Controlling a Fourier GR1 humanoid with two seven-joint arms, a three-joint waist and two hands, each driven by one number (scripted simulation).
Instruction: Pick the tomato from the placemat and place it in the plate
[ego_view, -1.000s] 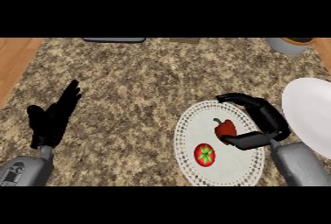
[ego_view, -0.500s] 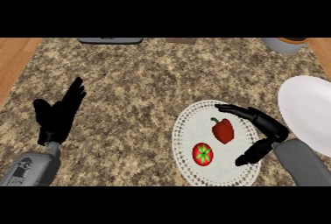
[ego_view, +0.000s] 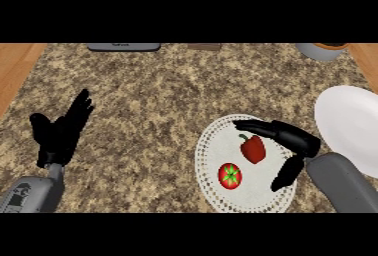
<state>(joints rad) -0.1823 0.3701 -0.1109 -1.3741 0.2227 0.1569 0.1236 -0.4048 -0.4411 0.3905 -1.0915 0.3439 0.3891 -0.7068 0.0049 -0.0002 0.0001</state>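
**At lower centre, tomato on the placemat, unheld**

Across nearly the whole frame, speckled stone counter (ego_view: 162, 90). At the right edge, cut off by it, large white plate (ego_view: 347, 125). Just left of the plate, round white lace placemat (ego_view: 214, 150). Over the placemat's upper right, right hand (ego_view: 291, 137) on a grey forearm: spread wide, fingers stretched left across the mat's top, thumb pointing down near its right rim, gripping nothing. At mid left, left hand (ego_view: 59, 135), resting open with fingers up, well apart from the mat. Along the top edge, a flat grey object (ego_view: 123, 46) and, toward the upper right corner, a grey pot (ego_view: 323, 50), both cut off. On the placemat, between the right hand's fingers and thumb, red pepper (ego_view: 253, 148), contact impossible to tell. Below and left of the pepper, near but apart, tomato (ego_view: 229, 175), green star on top, lying on the placemat's lower half, clear of the hand.
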